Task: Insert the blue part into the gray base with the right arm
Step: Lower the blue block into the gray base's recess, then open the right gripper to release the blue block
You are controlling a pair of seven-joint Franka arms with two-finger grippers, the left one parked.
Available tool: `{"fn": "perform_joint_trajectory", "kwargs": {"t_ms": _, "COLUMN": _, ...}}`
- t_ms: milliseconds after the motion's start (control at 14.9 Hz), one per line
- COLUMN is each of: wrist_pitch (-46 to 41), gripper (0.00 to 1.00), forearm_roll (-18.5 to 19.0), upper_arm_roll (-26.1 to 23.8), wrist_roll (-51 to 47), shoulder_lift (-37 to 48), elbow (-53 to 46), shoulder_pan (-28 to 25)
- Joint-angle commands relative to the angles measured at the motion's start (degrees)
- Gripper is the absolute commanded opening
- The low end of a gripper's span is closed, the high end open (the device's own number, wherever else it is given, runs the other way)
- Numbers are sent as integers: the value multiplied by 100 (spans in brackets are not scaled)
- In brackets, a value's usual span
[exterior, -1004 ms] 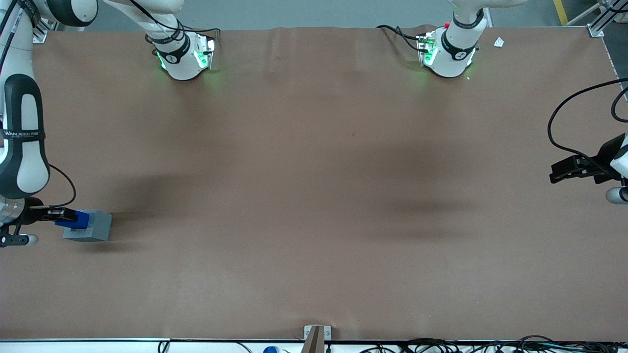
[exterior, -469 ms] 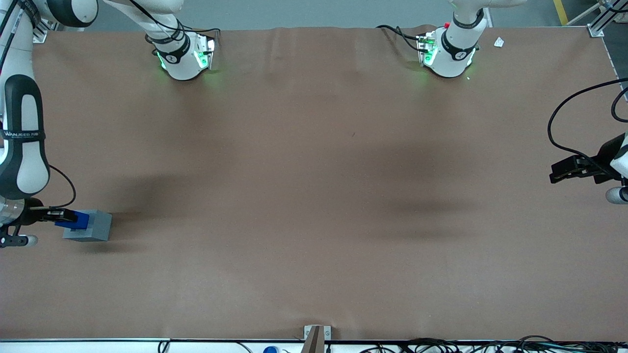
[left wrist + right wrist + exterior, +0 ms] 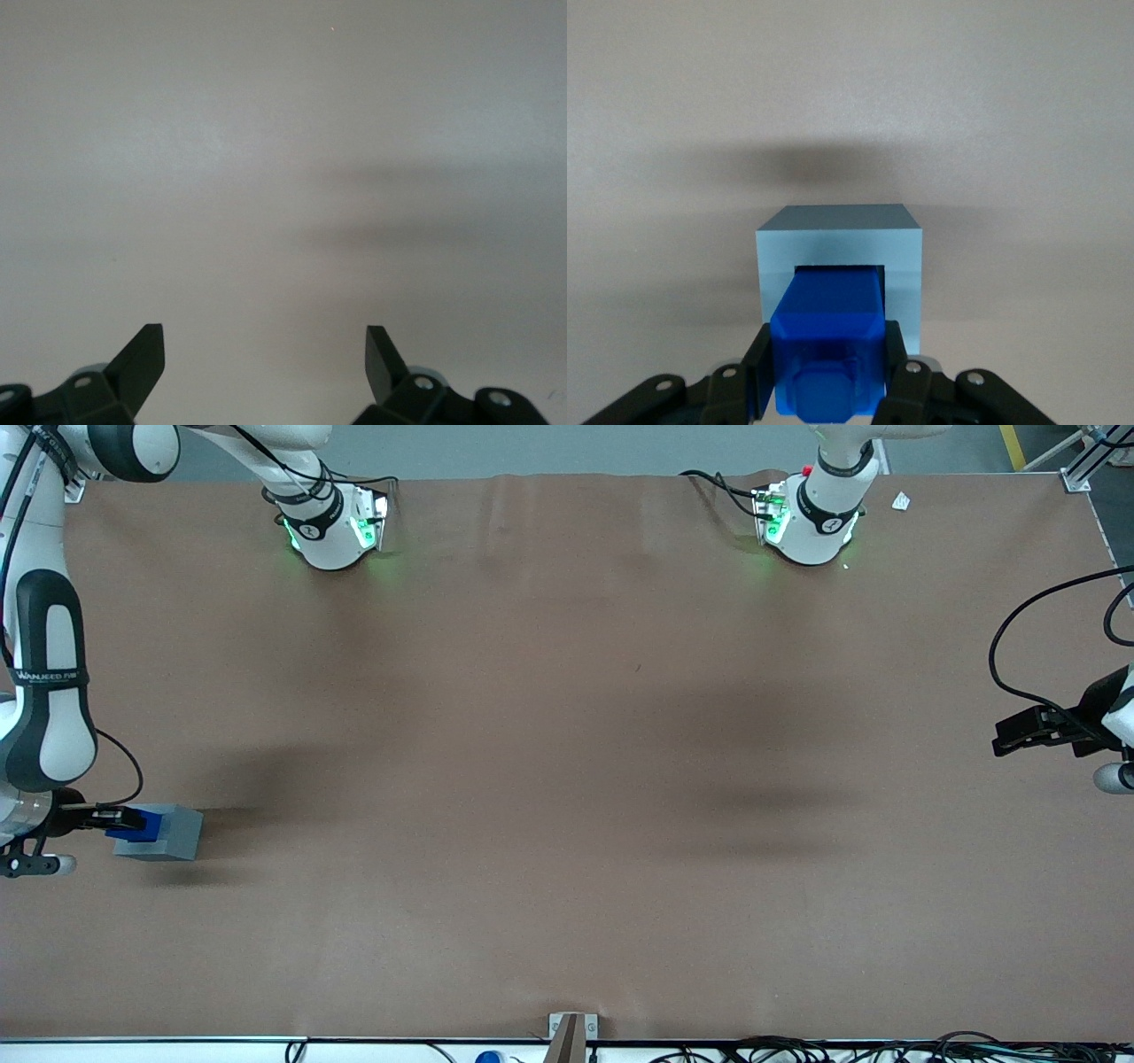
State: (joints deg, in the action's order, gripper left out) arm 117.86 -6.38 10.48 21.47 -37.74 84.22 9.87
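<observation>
**Blue part entering the recess: where it could still jam**

While the right arm (image 3: 44, 691) reaches low at the working arm's end of the counter (image 3: 567, 779), its hand (image 3: 826, 376) is clamped on the blue part (image 3: 828, 345), one finger on each flank. In the wrist view the leading end of the blue part has reached the opening of the square recess in the gray base (image 3: 838, 257) and seems partly inside, though how deep cannot be told. From the front the blue part (image 3: 142, 821) shows against the gray base (image 3: 168, 834) at the side facing the hand (image 3: 120, 821), and the base rests on the counter with nothing bracing it

My judgement is that the insertion is under way but not finished. The main risk is a wedge: the gaps between the blue flanks and the recess walls look thin, so a slight tilt or sideways offset of the hand could catch an edge on the rim. Since the base is loose, a jammed push would more likely slide it along the counter, or tip it, than seat the part

A second risk is slip. Should the part meet resistance, it could rotate or creep between the fingers, and the alignment would be lost. Letting go too early could leave it cocked in the opening, half seated
</observation>
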Motion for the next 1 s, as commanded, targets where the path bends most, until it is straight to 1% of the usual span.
{"fn": "perform_joint_trajectory", "kwargs": {"t_ms": 0, "wrist_pitch": -52, "gripper": 0, "forearm_roll": -3, "upper_arm_roll": -46, "wrist_roll": -47, "shoulder_lift": -119, "elbow": -125, "shoulder_pan": -46}}
{"fn": "perform_joint_trajectory", "kwargs": {"t_ms": 67, "wrist_pitch": -53, "gripper": 0, "forearm_roll": 23, "upper_arm_roll": -46, "wrist_roll": -38, "shoulder_lift": -119, "elbow": -125, "shoulder_pan": -47}}
{"fn": "perform_joint_trajectory", "kwargs": {"t_ms": 134, "wrist_pitch": -53, "gripper": 5, "forearm_roll": 93, "upper_arm_roll": -46, "wrist_roll": -47, "shoulder_lift": -119, "elbow": -125, "shoulder_pan": -47}}
{"fn": "perform_joint_trajectory", "kwargs": {"t_ms": 201, "wrist_pitch": -53, "gripper": 27, "forearm_roll": 119, "upper_arm_roll": -46, "wrist_roll": -38, "shoulder_lift": -119, "elbow": -125, "shoulder_pan": -47}}
{"fn": "perform_joint_trajectory", "kwargs": {"t_ms": 268, "wrist_pitch": -53, "gripper": 61, "forearm_roll": 120, "upper_arm_roll": -46, "wrist_roll": -56, "shoulder_lift": -128, "elbow": -125, "shoulder_pan": -47}}
{"fn": "perform_joint_trajectory", "kwargs": {"t_ms": 335, "wrist_pitch": -53, "gripper": 93, "forearm_roll": 102, "upper_arm_roll": -46, "wrist_roll": -47, "shoulder_lift": -119, "elbow": -125, "shoulder_pan": -29}}
{"fn": "perform_joint_trajectory", "kwargs": {"t_ms": 402, "wrist_pitch": -53, "gripper": 100, "forearm_roll": 93, "upper_arm_roll": -46, "wrist_roll": -12, "shoulder_lift": -111, "elbow": -125, "shoulder_pan": 6}}
{"fn": "perform_joint_trajectory", "kwargs": {"t_ms": 737, "wrist_pitch": -132, "gripper": 100, "forearm_roll": 67, "upper_arm_roll": -37, "wrist_roll": -99, "shoulder_lift": 100, "elbow": -125, "shoulder_pan": -29}}
{"fn": "perform_joint_trajectory", "kwargs": {"t_ms": 938, "wrist_pitch": -605, "gripper": 100, "forearm_roll": 23, "upper_arm_roll": -37, "wrist_roll": -144, "shoulder_lift": 451, "elbow": -142, "shoulder_pan": -38}}
